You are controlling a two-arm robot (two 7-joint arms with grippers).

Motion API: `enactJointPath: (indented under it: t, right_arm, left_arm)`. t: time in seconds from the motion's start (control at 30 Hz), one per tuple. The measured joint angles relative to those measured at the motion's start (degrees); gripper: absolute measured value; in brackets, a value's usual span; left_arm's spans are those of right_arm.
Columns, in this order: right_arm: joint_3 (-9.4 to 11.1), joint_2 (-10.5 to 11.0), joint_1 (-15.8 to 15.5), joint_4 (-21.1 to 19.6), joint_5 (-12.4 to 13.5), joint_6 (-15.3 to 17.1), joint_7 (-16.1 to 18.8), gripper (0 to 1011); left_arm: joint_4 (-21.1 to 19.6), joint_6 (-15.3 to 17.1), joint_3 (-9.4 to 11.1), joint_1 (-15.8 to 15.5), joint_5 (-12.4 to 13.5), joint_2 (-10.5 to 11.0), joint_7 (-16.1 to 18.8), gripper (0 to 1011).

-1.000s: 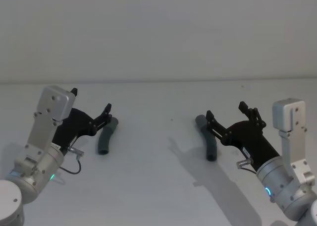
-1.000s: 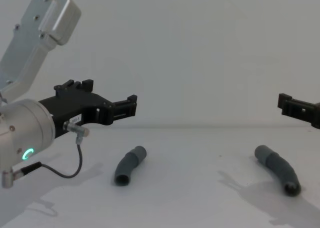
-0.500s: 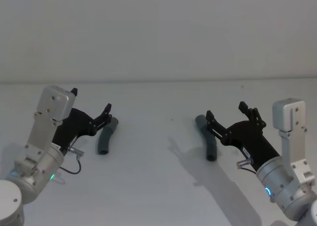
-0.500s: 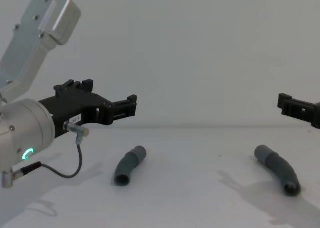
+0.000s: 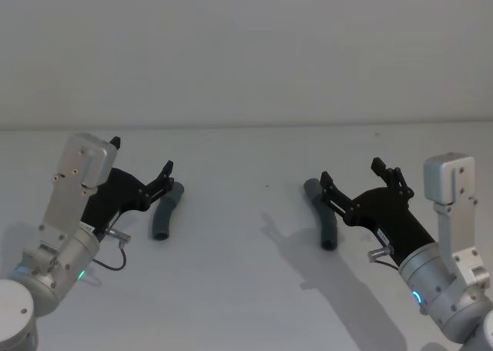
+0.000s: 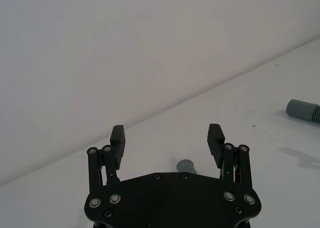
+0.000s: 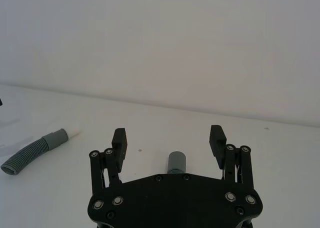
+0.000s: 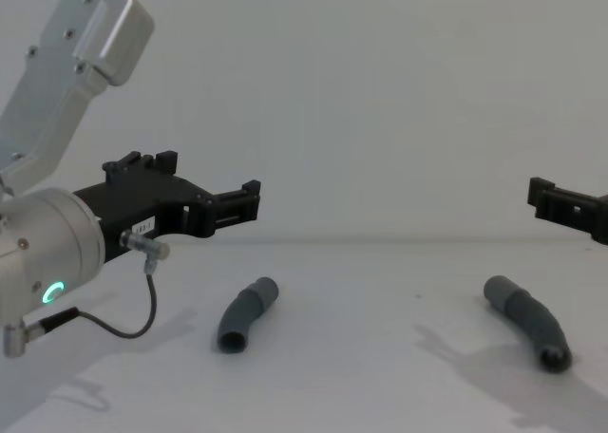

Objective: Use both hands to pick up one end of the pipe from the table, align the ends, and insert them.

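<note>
The left gripper (image 5: 142, 154), its jaws spread wide, hung above the left pipe piece (image 5: 164, 212), which lay on the table (image 5: 246, 305) just under it. The right gripper (image 5: 351, 171), equally spread, hung above the right pipe piece (image 5: 326, 220).

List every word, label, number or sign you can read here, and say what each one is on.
Nothing here can be read as text.
On the left gripper, black body, chest view, a white label: too small to read.
On the right gripper, black body, head view, a white sticker: too small to read.
</note>
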Motion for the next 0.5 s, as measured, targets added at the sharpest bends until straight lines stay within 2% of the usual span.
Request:
enactJointPath:
  t: [0.5]
  right_arm:
    - [0.0,0.0,0.0,0.0,0.0,0.0,0.0,1005]
  left_arm:
    - [0.0,0.0,0.0,0.0,0.0,0.0,0.0,1000]
